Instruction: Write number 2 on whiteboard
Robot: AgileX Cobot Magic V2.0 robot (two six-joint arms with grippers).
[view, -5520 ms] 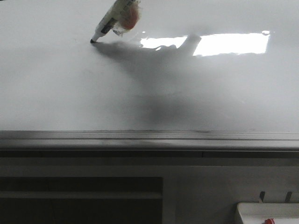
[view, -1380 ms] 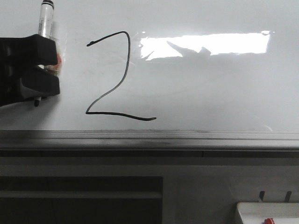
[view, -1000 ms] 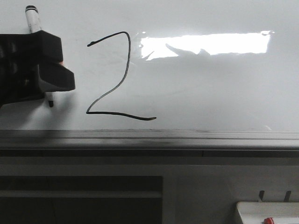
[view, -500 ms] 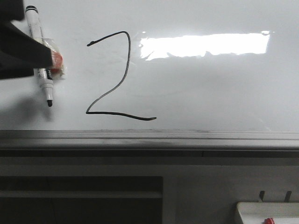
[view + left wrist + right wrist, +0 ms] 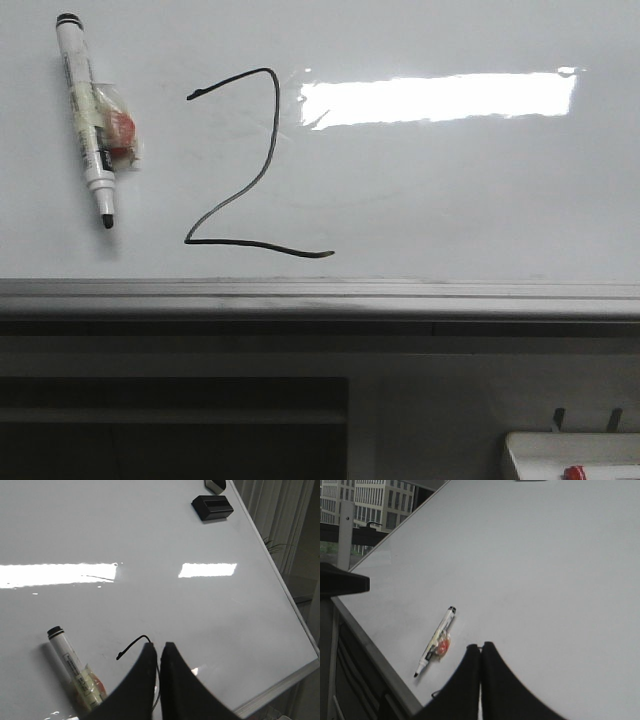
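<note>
A thin black number 2 (image 5: 245, 165) is drawn on the glossy whiteboard (image 5: 450, 190), above its grey lower rail (image 5: 320, 296). A white marker (image 5: 86, 115) with a red-and-clear tag stuck to it rests on the board left of the digit, black tip down. No gripper shows in the front view. In the left wrist view my left gripper (image 5: 156, 645) is shut and empty, above the digit's top stroke (image 5: 131, 646), with the marker (image 5: 72, 665) beside it. In the right wrist view my right gripper (image 5: 481, 645) is shut and empty, away from the marker (image 5: 436, 641).
A bright rectangular glare (image 5: 440, 97) lies right of the digit. A small white tray (image 5: 570, 455) with a red bit sits at the lower right, below the rail. A black eraser block (image 5: 212, 506) sits far up the board.
The left gripper wrote the 2, carried the marker to the left of it, let it go on the board and drew away out of the front view.
</note>
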